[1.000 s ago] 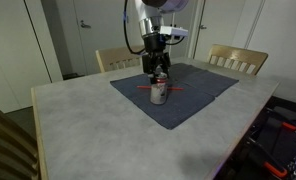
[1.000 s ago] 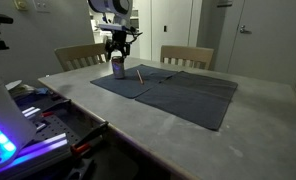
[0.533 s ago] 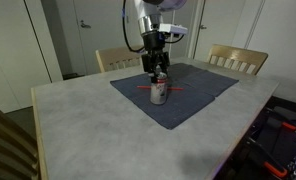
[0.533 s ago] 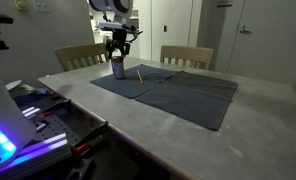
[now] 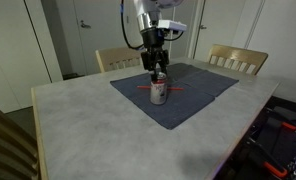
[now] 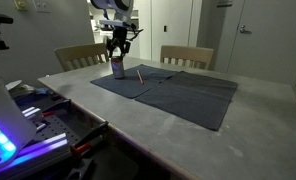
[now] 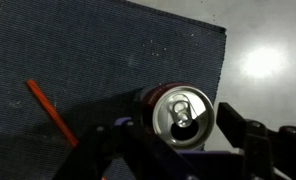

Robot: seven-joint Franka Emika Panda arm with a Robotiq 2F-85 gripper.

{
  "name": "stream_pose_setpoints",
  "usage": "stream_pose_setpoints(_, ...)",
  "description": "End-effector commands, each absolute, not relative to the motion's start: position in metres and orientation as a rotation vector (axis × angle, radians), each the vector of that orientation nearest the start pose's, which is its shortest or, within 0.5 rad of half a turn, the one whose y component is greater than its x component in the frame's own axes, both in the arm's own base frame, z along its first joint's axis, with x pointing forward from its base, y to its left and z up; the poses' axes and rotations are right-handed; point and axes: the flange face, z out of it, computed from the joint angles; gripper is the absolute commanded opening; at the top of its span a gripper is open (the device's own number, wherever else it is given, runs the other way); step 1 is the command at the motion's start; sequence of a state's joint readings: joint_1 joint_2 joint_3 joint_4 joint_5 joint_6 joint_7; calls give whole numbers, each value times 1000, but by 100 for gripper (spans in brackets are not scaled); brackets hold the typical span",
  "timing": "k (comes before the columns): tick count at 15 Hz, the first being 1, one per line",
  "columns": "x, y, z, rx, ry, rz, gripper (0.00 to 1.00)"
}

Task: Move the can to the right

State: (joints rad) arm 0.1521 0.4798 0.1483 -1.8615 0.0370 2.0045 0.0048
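Note:
The can (image 5: 158, 93) stands upright on a dark blue cloth (image 5: 203, 85); it is silver-white with red markings. It shows in both exterior views (image 6: 117, 68), and in the wrist view (image 7: 183, 112) from above, with its metallic top and pull tab. My gripper (image 5: 158, 74) hangs straight over the can, also in the exterior view (image 6: 117, 57). In the wrist view its fingers (image 7: 178, 128) straddle the can's top, with a gap between the right finger and the can. The gripper is open.
A thin red stick (image 7: 50, 108) (image 6: 138, 74) lies on the cloth beside the can. The cloth lies on a grey table (image 5: 88, 120). Two wooden chairs (image 5: 118, 58) (image 5: 238, 58) stand at the far edge. Equipment with cables (image 6: 28, 110) sits beside the table.
The upper arm has shifted slightly. The gripper stays over the can, and the can has not moved.

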Motion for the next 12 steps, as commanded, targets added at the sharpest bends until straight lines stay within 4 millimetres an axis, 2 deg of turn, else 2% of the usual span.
stream_pose_setpoints(1,581,174,243,-3014,-399,564,73)
stream_pose_setpoints(3,582,174,244,-3014,-398,563,56)
stream_pose_setpoints(5,583,173,246,-3014,-396,564,57)
stream_pose_setpoints(7,585,172,247,-3013,-392,565,49)
stream_pose_setpoints(12,583,173,250,-3023,-391,566,47)
